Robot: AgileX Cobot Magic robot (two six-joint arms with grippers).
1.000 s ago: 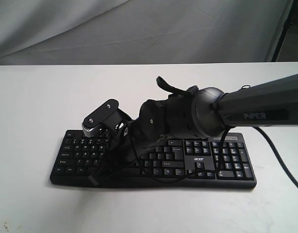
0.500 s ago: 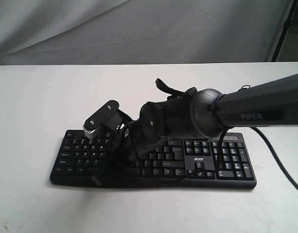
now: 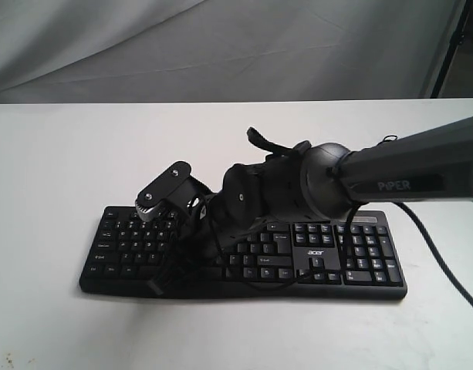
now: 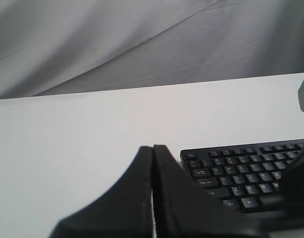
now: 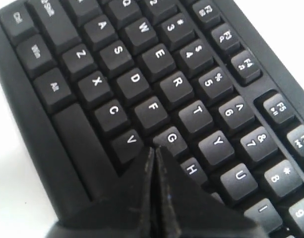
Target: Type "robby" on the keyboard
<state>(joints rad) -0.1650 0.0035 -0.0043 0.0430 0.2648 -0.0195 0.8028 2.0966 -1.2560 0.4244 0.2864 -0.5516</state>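
Note:
The black keyboard [image 3: 359, 254] with the white "acer" logo lies across the near part of the white table [image 3: 59, 154]. My right arm [image 3: 329, 181] reaches across it to its left half. In the right wrist view my right gripper [image 5: 154, 148] is shut and empty. Its tip points down between the V key [image 5: 129, 140] and the G key [image 5: 171, 139], and the key under it is hidden. My left gripper [image 4: 152, 147] is shut and empty, off the keyboard's [image 4: 241, 173] Esc end, over bare table. It does not show in the exterior view.
A thin black cable [image 3: 259, 284] loops over the keyboard's front middle. A thicker cable [image 3: 444, 266] trails off the table at the right. Grey cloth [image 3: 221, 46] hangs behind the table.
The right wrist has shifted slightly right and a little lower over the keyboard's left half. The keyboard has not moved.

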